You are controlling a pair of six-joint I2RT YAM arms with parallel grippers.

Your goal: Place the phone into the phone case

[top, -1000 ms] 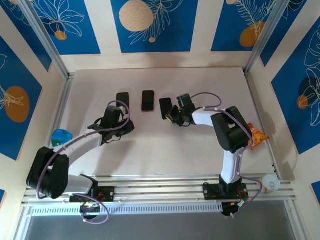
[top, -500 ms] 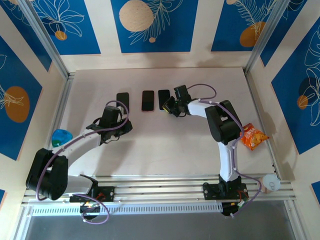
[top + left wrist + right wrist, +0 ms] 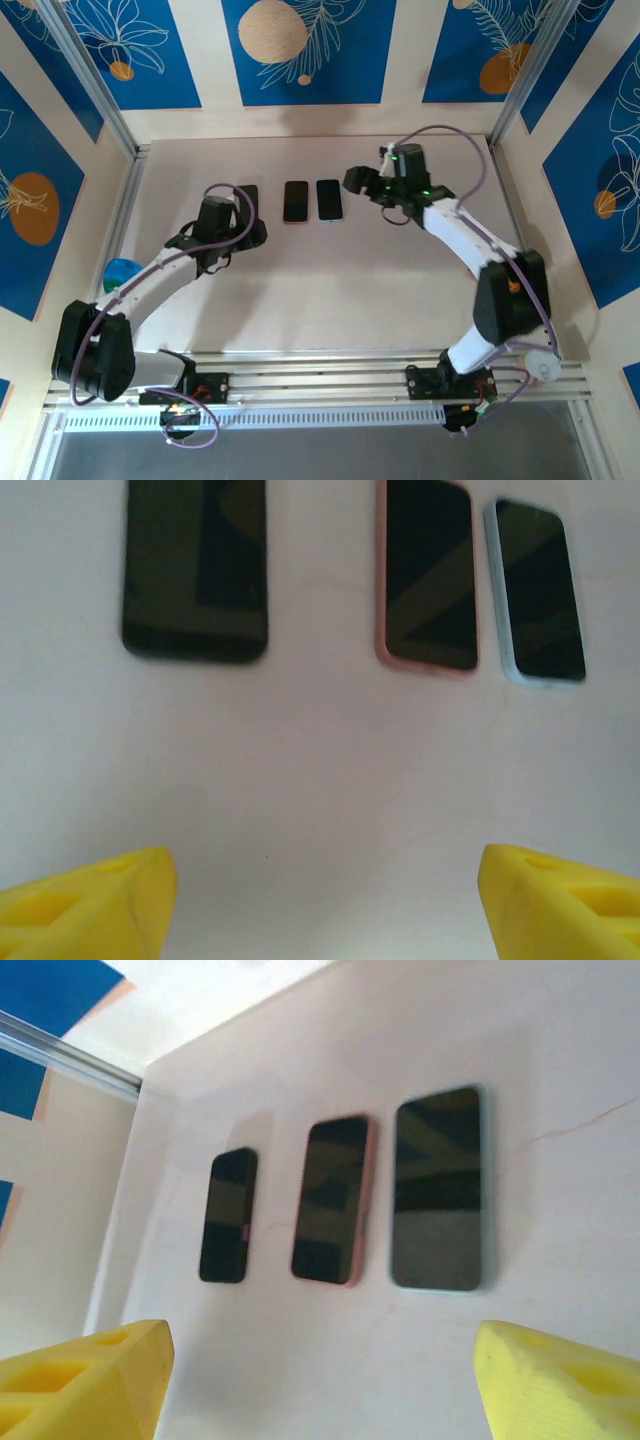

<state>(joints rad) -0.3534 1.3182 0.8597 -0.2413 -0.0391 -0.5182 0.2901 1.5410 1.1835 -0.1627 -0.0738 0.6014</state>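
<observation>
Three phones lie side by side in a row at the far middle of the pale surface [image 3: 330, 290], screens up. They are a black phone [image 3: 195, 570] on the left, a pink-rimmed phone [image 3: 428, 575] in the centre and a blue-rimmed phone [image 3: 538, 592] on the right, the last two close together and the black one set further apart.

The left arm [image 3: 150, 285] stretches diagonally from its base at the near left, and the top camera shows its wrist covering the near end of the black phone. The left end effector [image 3: 243, 208] is spread wide and holds nothing. Its yellow fingers [image 3: 90, 900] sit at the lower corners of the wrist view, short of the phones.

The right arm [image 3: 465, 235] bends at an elbow by the right edge, with its forearm reaching up and to the left. The right end effector [image 3: 358, 182] is raised high above the table, to the right of the blue-rimmed phone without touching it, its yellow fingers [image 3: 560, 1380] likewise spread apart and empty.
</observation>
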